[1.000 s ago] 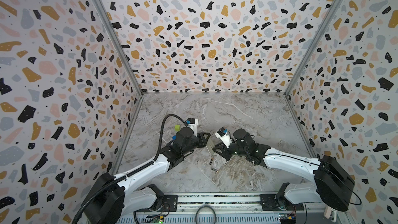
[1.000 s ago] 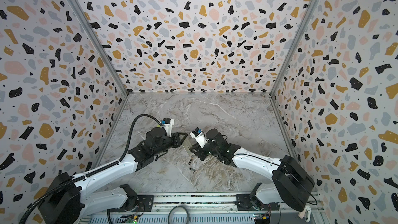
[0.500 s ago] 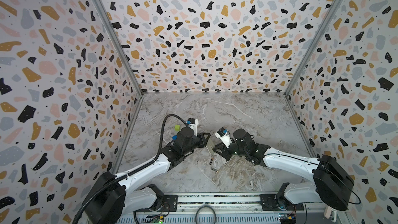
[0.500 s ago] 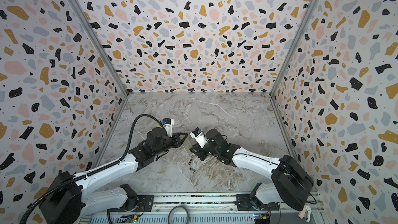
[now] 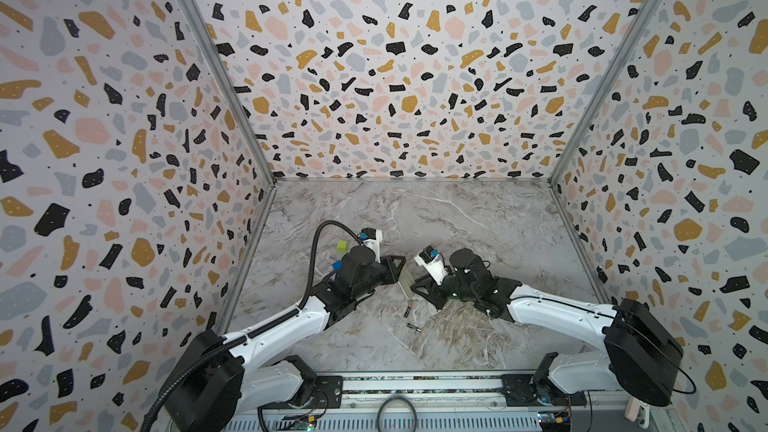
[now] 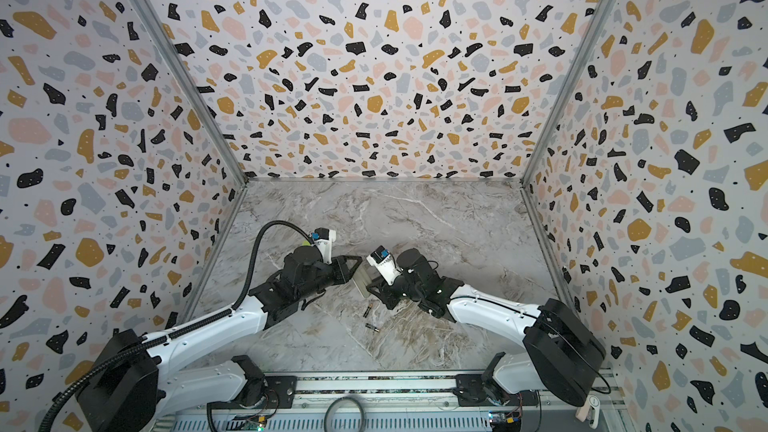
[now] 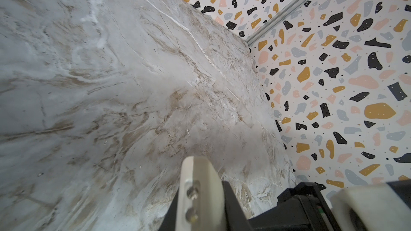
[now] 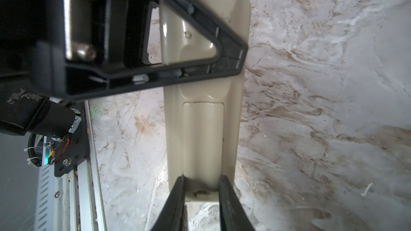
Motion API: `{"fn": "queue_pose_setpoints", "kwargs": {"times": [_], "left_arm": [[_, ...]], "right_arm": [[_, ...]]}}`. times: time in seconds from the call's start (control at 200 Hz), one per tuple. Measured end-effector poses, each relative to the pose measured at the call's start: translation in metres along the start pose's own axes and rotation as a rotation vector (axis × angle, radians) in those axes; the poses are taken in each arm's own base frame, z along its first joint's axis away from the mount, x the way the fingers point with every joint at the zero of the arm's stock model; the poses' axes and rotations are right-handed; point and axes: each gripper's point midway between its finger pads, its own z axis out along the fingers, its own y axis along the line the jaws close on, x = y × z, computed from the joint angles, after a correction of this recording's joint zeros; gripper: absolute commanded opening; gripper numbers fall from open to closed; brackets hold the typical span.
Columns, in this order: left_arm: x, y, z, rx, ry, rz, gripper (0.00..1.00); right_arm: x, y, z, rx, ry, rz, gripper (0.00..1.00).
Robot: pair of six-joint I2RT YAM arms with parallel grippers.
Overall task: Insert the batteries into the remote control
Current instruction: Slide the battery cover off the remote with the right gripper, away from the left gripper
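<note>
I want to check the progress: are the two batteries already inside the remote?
No, both batteries lie loose on the table, apart from the remote.

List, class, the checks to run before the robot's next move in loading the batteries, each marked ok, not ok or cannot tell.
1. Remote back facing the right wrist camera: ok.
2. Battery cover removed: not ok, it looks closed.
3. Right tool closed on the remote's end: ok.
4. Left tool shut, but gripping the remote: cannot tell.
5. Both batteries lying free on the table, in front of the remote: ok.
</note>
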Motion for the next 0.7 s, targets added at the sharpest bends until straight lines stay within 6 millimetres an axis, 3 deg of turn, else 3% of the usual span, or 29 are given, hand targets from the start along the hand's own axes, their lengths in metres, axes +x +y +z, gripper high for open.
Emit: {"fn": "queue_pose_setpoints", "kwargs": {"times": [0.696], "left_arm": [[-0.0060,0.0074,-0.0001,-0.042,-0.036,-0.004,0.00]], "right_arm": [[0.0002,-0.0051,-0.0002,0.030,0.000,-0.007,0.21]]}}
